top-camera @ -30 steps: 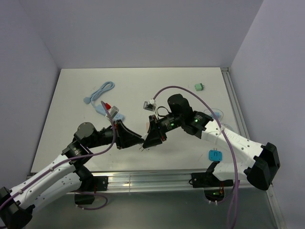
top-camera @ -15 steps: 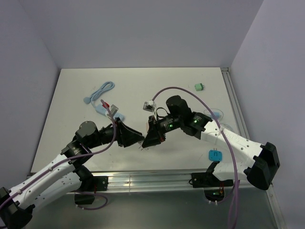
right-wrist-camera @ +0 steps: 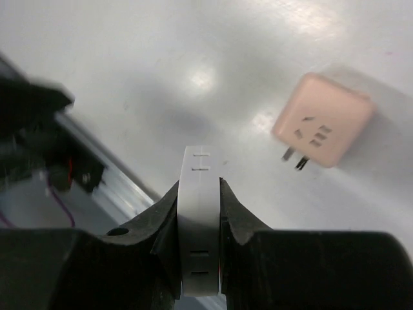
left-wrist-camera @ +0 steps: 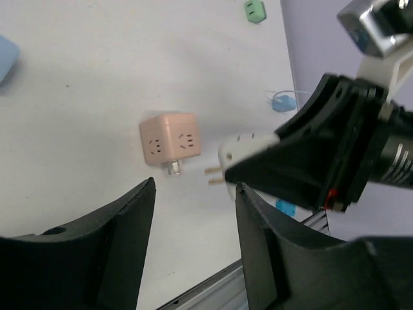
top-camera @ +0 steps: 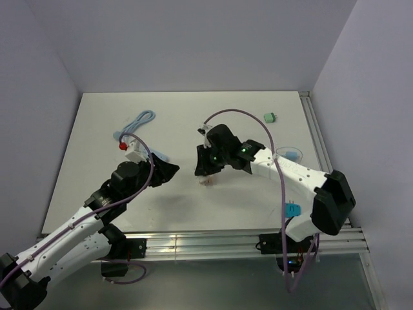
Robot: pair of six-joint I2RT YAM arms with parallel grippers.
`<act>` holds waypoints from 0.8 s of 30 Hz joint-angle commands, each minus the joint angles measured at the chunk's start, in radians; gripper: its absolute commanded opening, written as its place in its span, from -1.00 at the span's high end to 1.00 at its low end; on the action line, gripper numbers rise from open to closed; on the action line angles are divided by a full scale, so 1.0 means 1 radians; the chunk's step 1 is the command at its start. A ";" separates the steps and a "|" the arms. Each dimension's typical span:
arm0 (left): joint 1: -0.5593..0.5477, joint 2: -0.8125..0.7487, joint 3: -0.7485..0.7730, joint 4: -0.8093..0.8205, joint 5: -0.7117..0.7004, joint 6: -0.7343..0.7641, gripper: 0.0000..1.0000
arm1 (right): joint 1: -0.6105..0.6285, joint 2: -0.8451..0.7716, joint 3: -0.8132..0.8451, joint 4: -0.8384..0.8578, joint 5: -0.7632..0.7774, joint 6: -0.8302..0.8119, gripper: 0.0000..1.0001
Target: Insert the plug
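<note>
Right pincer [right-wrist-camera: 200,194] clamped on white plug [right-wrist-camera: 201,165], prongs toward pink socket cube [left-wrist-camera: 171,142] on desk [left-wrist-camera: 77,129], likely lining up; left pincer [left-wrist-camera: 195,206] apart, empty.

In the left wrist view you only get the nose and two prongs of the white plug [left-wrist-camera: 240,147]. The rest is buried behind the right gripper [left-wrist-camera: 258,161], which runs off the right edge. From the top, the plug's mostly hidden under that gripper, and the pink socket cube [top-camera: 208,182] is just a tiny sliver. Right wrist view: prongs out of sight, and the left arm [right-wrist-camera: 29,123] is a dark blur at the edge.
</note>
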State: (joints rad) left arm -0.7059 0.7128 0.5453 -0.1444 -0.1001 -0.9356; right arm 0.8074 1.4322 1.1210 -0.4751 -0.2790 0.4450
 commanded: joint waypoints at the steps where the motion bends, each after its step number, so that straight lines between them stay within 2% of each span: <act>1: 0.003 0.031 -0.039 0.087 -0.047 -0.040 -0.14 | -0.046 0.091 0.102 -0.068 0.198 0.153 1.00; 5: 0.003 0.128 -0.035 0.127 0.009 -0.035 -0.04 | -0.112 0.140 0.111 -0.054 0.214 0.236 1.00; 9: 0.005 0.223 -0.053 0.198 0.063 -0.046 0.01 | -0.119 0.189 0.175 -0.144 0.268 0.251 1.00; 17: 0.005 0.341 -0.059 0.285 0.091 -0.075 -0.24 | -0.111 0.224 0.200 -0.188 0.299 0.276 1.00; 24: 0.005 0.462 -0.048 0.336 0.091 -0.101 -0.25 | -0.067 0.223 0.166 -0.198 0.342 0.330 1.00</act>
State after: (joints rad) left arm -0.7052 1.1408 0.4808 0.1184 -0.0227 -1.0168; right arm 0.7181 1.6554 1.2762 -0.6605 0.0093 0.7364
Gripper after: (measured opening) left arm 0.624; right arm 0.273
